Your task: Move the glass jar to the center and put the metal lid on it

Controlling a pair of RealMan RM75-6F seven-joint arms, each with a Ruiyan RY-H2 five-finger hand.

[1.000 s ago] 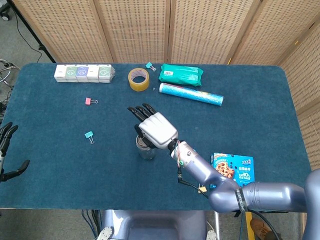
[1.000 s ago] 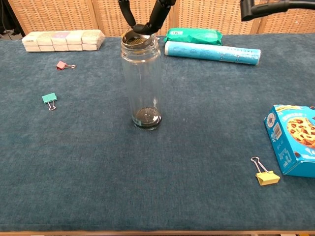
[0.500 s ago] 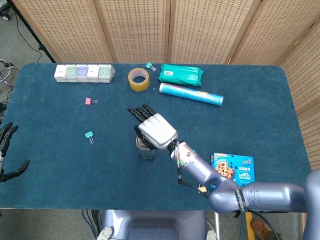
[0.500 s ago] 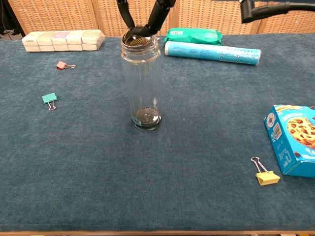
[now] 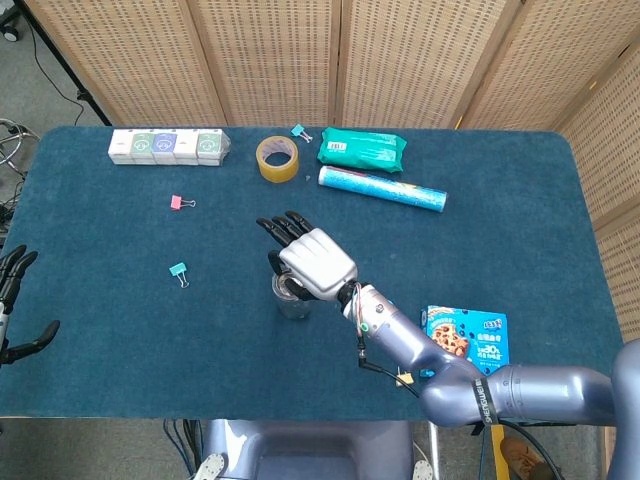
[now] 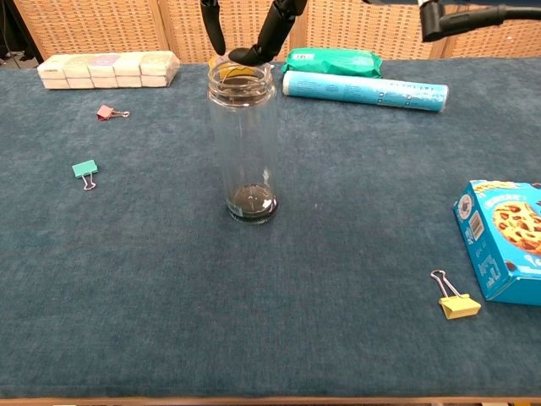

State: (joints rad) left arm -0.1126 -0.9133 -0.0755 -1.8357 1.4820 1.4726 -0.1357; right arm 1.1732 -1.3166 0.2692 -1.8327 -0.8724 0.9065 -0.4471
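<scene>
Right hand (image 5: 316,262): fingers now spread, lifted just above tall clear glass jar (image 6: 243,144); round metal lid not visible at jar's mouth, seating unconfirmed.

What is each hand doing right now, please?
Left hand: open, holding nothing.
Right hand: above the jar; cannot tell whether it holds anything.
</scene>
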